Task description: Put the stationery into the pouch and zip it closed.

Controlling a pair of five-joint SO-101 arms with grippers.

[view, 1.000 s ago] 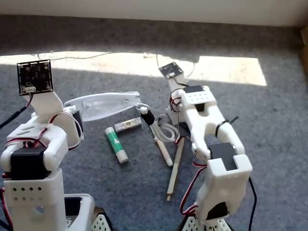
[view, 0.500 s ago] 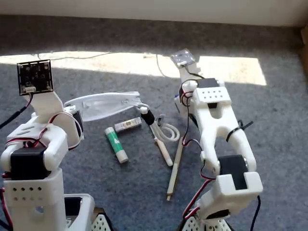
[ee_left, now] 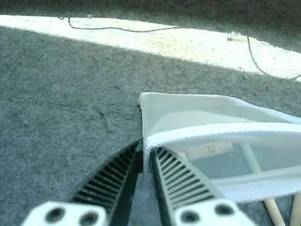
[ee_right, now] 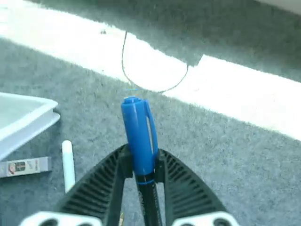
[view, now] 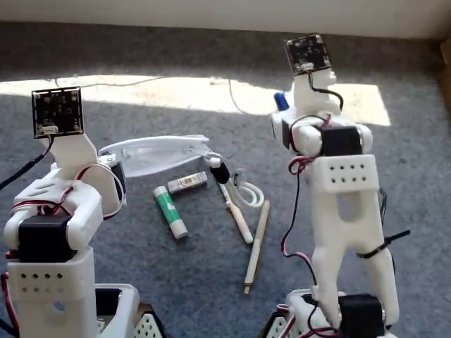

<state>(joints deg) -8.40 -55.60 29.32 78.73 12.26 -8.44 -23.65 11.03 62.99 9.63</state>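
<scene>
The left gripper (ee_left: 146, 160) is clamped on the corner of the clear pouch (view: 158, 153), pinching its white zip edge; the pouch hangs above the grey carpet (view: 106, 282) with its mouth toward the loose stationery. In the high view, the left arm's own body hides that pinched corner. The right gripper (ee_right: 141, 157) grips a blue pen (ee_right: 138, 134) around its cap, held in the air well right of the pouch and above the carpet. Between pouch and pen lie a green glue stick (view: 170, 211), a small case (view: 187, 182), a white pen (view: 236, 215), a pencil (view: 256, 246) and a white cord loop (view: 246, 191). A thin cable (view: 232, 98) crosses the sunlit strip behind. Since 1 second ago, the right arm has risen from low beside the cord to nearly upright, carrying the pen up; the left arm and pouch have stayed put.
</scene>
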